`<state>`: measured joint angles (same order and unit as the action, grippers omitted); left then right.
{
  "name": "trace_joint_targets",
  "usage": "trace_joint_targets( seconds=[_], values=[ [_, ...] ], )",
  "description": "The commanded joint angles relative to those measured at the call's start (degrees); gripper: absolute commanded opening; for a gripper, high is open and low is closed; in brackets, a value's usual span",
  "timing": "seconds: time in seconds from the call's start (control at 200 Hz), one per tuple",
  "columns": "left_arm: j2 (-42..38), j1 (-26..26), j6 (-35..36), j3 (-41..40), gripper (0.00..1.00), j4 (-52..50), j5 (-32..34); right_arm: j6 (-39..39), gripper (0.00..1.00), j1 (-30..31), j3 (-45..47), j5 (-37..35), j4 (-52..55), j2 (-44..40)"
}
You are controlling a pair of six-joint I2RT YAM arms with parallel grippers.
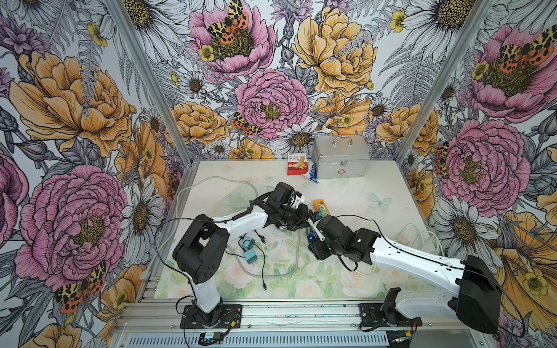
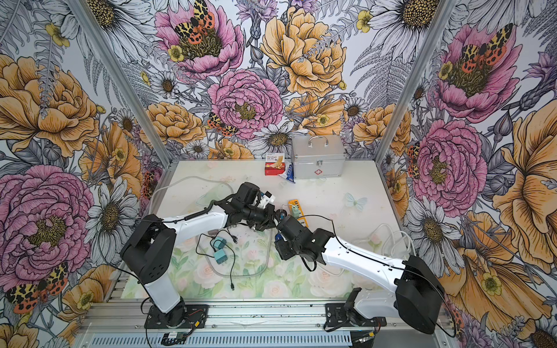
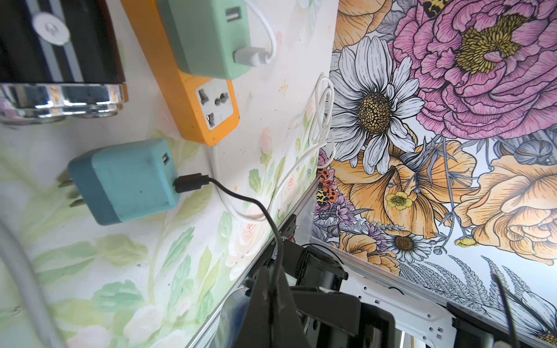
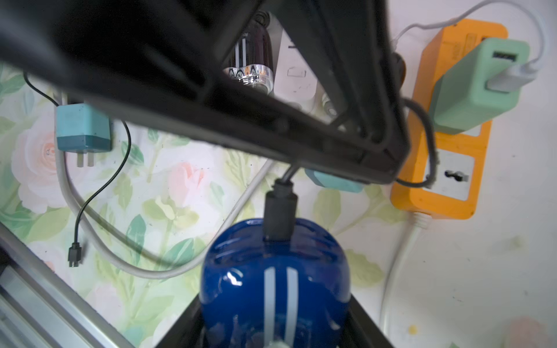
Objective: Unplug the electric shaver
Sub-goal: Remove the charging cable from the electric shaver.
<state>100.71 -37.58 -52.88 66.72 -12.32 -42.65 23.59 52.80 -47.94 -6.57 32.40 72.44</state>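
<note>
While left fingers [image 3: 266, 304] pinch cable [image 3: 241, 197] and right fingers [image 4: 366, 331] grip shaver [image 4: 274, 286], box [image 1: 297, 167] reads Bandage

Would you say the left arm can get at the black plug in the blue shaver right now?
Probably yes: the left gripper is shut on the black cable right by the plug in the blue shaver, with nothing between.

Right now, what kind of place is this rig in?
Likely a robot test booth styled as a home: aluminium frame, floral wallpaper walls, and household clutter like an orange power strip and a silver first-aid case.
</note>
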Motion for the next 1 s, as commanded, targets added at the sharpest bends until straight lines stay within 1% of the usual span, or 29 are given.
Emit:
trace_joint_targets(
  seconds=[0.0,0.085,0.16,0.26,0.43,0.575,0.685,0.841,0.996],
  values=[
    [-4.0,1.5,3.0,4.0,0.00,3.3,4.5,-3.4,0.05,4.5,1.7,-3.4,0.7,-1.9],
    [-5.4,1.3,4.1,3.7,0.00,2.9,6.3,-2.4,0.05,6.4,3.4,-7.5,-0.7,-3.5],
    [-6.5,1.2,4.8,3.3,0.00,2.8,7.2,-1.7,0.05,7.3,5.5,-9.7,-1.8,-5.4],
    [-7.1,1.0,5.3,3.4,0.00,2.3,8.2,-1.7,0.05,7.8,8.3,-10.0,-4.3,-8.7],
    [-7.5,0.4,5.7,3.3,0.00,2.2,9.7,-1.7,0.05,7.8,11.2,-8.5,-7.5,-12.1],
    [-8.2,-0.2,6.4,3.3,0.00,2.3,11.8,-1.6,0.05,8.0,11.9,-7.1,-8.1,-11.8],
    [-9.1,-0.3,6.7,2.7,0.00,3.1,12.7,-1.5,0.05,8.5,12.4,-7.6,-8.2,-11.4],
    [-10.6,-0.1,6.2,1.0,0.00,5.3,14.1,-1.2,0.03,9.1,13.0,-10.2,-8.2,-11.2],
    [-11.3,0.3,5.8,0.5,0.00,6.3,14.4,0.7,0.02,9.7,13.2,-13.9,-8.4,-11.1]
  ],
)
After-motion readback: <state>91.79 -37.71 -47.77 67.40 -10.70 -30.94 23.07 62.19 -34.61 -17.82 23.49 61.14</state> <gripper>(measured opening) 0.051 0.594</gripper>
